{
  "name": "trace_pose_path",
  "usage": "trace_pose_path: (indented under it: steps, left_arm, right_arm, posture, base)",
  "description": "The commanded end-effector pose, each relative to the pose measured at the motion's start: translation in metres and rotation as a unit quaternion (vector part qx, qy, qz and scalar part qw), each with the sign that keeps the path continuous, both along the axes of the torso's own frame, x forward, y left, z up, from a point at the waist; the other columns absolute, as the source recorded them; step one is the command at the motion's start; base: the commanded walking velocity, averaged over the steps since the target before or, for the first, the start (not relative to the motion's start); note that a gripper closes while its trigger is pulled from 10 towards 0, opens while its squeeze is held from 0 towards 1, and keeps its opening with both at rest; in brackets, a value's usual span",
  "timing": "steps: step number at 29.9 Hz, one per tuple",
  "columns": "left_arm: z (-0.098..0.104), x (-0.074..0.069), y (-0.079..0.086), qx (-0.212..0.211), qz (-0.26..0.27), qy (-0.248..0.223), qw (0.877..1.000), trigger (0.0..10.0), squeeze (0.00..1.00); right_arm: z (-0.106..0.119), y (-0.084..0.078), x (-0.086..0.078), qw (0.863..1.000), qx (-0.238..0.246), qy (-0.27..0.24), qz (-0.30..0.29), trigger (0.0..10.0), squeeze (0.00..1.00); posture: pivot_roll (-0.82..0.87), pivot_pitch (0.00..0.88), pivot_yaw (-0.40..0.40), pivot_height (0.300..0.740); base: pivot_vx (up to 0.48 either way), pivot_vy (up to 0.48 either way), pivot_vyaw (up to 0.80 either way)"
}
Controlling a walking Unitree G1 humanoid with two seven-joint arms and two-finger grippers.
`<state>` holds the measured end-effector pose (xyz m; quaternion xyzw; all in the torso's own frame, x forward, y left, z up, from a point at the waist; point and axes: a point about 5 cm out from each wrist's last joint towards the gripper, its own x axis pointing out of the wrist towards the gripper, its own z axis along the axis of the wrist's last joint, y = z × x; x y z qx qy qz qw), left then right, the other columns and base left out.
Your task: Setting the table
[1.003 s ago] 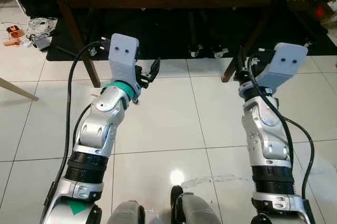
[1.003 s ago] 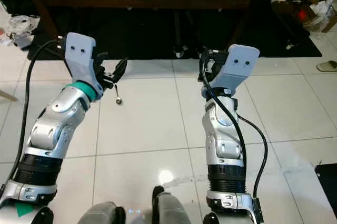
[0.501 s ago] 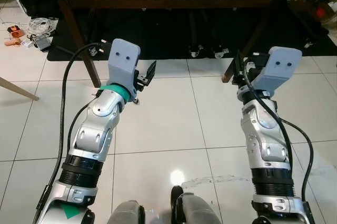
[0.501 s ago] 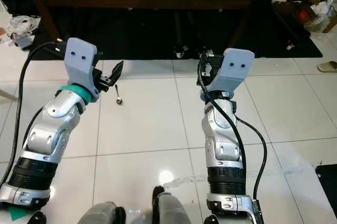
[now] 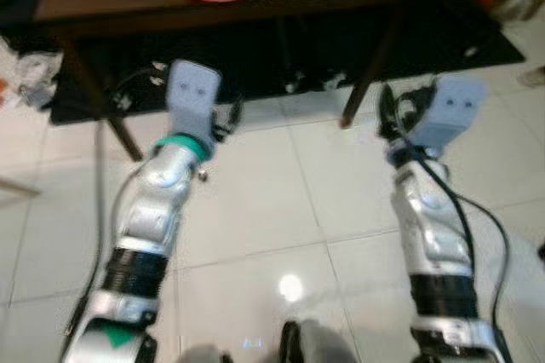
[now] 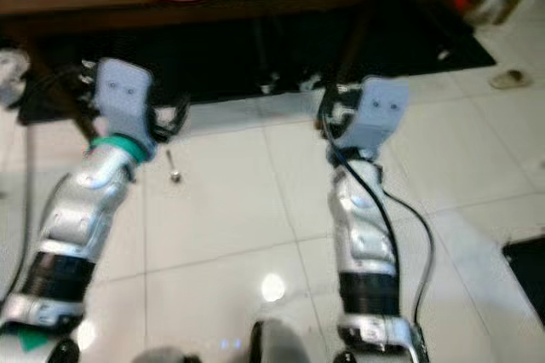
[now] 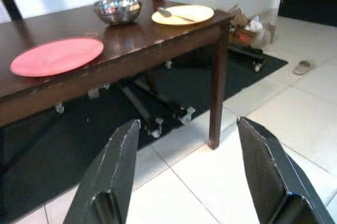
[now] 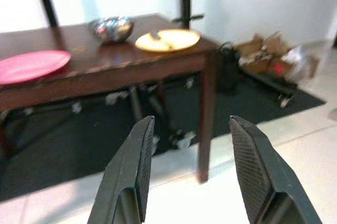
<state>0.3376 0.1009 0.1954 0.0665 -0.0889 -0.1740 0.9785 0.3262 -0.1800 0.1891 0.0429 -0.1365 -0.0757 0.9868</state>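
Note:
A dark wooden table (image 7: 137, 50) stands ahead on the tiled floor. On it lie a pink plate (image 7: 57, 57), a yellow plate (image 7: 182, 13) with a utensil across it, and a shiny metal bowl (image 7: 117, 9). A spoon (image 6: 173, 167) lies on the floor tiles beside my left forearm. My left gripper (image 7: 184, 171) is raised in front of the table, open and empty. At about the same height, my right gripper (image 8: 192, 166) points toward the table's right leg, also open and empty. Both stay short of the table edge.
A black rug (image 6: 409, 48) lies under the table, with castor wheels showing beneath. Cardboard boxes and bags (image 8: 274, 58) crowd the floor right of the table. A slipper (image 7: 304, 67) rests on the tiles there. Cables (image 5: 21, 73) lie at the far left.
The whole picture has blurred and slid left, so the camera has moved. Both arms stay raised with the grippers open as before.

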Motion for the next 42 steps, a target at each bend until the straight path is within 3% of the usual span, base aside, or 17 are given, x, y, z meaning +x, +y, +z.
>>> trace_pose_path:
  steps: [1,42]
  left_arm:
    - [-0.006,0.001,0.008,0.005,0.012,0.01,1.0,10.0,0.0]
    - [-0.001,0.004,0.005,0.016,0.013,-0.015,1.0,10.0,0.0]
  right_arm:
    - [-0.004,0.005,0.0,1.0,0.002,0.008,0.006,10.0,0.0]
    - [0.011,0.011,0.002,0.999,-0.007,-0.024,0.02,10.0,0.0]
  posture:
    - [0.12,0.088,0.047,0.74]
    - [0.12,0.1,0.044,0.74]
  base:
    - [0.48,0.0,0.0]
    - [0.48,0.0,0.0]
